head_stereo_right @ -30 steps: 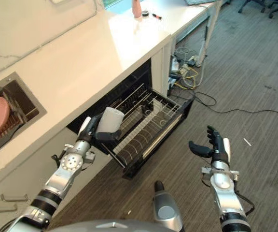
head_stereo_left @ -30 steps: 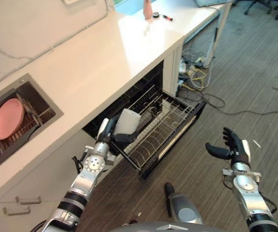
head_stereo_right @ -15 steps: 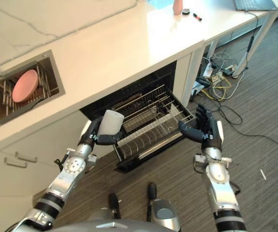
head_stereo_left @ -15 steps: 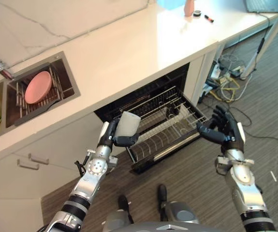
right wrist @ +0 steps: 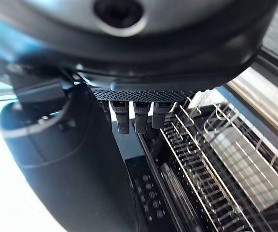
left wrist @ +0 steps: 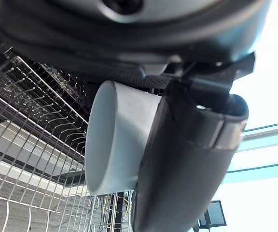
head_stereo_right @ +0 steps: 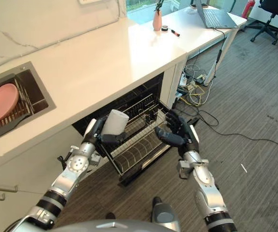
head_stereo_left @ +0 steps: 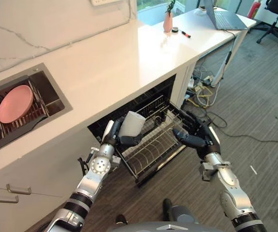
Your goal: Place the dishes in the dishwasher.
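White cup (head_stereo_left: 131, 125) is in the left hand (head_stereo_left: 114, 137), fingers and thumb wrapped round its side wall, held over the near-left corner of the pulled-out dishwasher rack (head_stereo_left: 153, 140). Looks rigid, smooth, light and likely ceramic, so slippery and chippable against the wires; a side-wall grip near mid-height seems right. Its long axis is tilted, one end up and toward the counter (head_stereo_left: 100, 63); left wrist view shows the open mouth. Right hand (head_stereo_left: 197, 137) sits at the rack's right edge, fingers loosely spread, holding nothing. Pink plate (head_stereo_left: 14, 103) waits in the sink rack (head_stereo_left: 18, 123), far left.
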